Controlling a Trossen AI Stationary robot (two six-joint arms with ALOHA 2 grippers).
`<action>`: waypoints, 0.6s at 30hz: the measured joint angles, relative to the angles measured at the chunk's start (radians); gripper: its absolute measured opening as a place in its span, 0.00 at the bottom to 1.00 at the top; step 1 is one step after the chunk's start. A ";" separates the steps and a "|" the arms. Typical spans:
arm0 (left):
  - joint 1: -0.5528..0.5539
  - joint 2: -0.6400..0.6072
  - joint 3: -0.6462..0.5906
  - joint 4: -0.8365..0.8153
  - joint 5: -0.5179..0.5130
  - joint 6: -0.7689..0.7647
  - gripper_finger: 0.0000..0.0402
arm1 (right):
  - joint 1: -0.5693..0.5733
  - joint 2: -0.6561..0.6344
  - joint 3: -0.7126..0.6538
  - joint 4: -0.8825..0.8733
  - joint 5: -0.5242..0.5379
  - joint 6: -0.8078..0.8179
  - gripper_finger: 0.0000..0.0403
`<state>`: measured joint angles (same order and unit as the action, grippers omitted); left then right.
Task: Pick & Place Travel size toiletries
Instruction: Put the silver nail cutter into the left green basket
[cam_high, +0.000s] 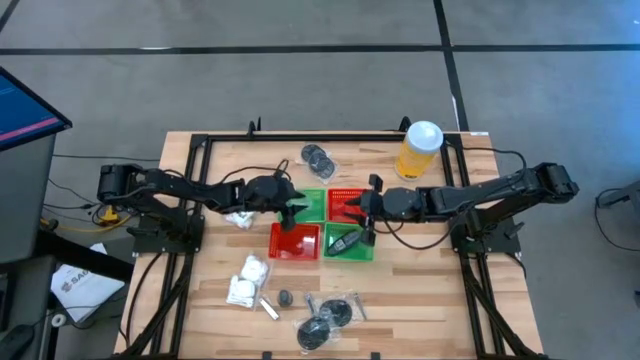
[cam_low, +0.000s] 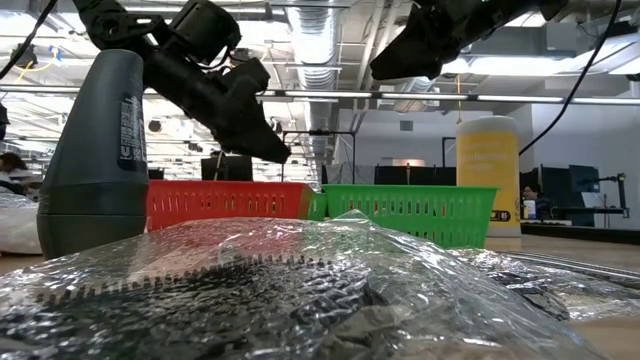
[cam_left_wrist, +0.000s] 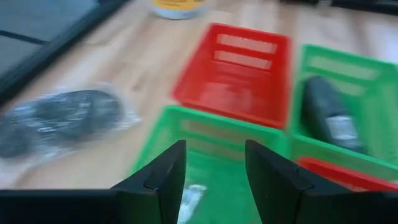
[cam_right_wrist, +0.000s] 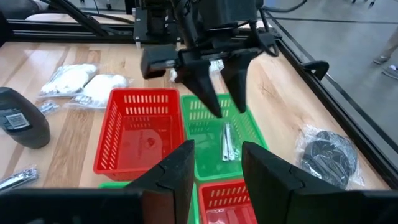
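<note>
wood table (cam_high: 420, 300): left gripper (cam_right_wrist: 214, 84) jaws parted, empty, over green basket (cam_right_wrist: 245, 134); right gripper (cam_right_wrist: 214, 171) same, but over red basket.

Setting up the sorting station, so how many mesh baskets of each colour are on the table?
Red baskets: 2
Green baskets: 2
Total: 4

red mesh baskets (cam_right_wrist: 140, 134) and green mesh baskets (cam_right_wrist: 214, 124), alternating in a checker block. silvery-white tubes (cam_right_wrist: 228, 142) in one green basket. white puffy packets (cam_right_wrist: 84, 84) on pale wood table (cam_high: 420, 300). dark grey discs (cam_right_wrist: 328, 155) under clear wrap. yellow cup (cam_high: 418, 152), white lid. dark grey bottle (cam_right_wrist: 18, 124) with printed label.
</note>
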<state>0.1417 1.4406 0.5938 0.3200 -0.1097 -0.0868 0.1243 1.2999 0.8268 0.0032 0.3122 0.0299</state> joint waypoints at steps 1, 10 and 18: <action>0.000 0.000 0.000 0.001 0.035 0.000 0.38 | 0.003 0.000 0.000 0.000 0.000 0.000 0.30; -0.039 0.000 0.000 0.046 0.118 0.003 0.37 | 0.062 0.000 0.000 -0.102 -0.024 0.142 0.31; -0.038 0.000 0.000 0.066 0.118 0.003 0.37 | 0.215 0.064 0.002 -0.184 -0.087 0.340 0.30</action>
<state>0.1039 1.4406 0.5934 0.3862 0.0082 -0.0841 0.3396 1.3636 0.8285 -0.1803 0.2249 0.3701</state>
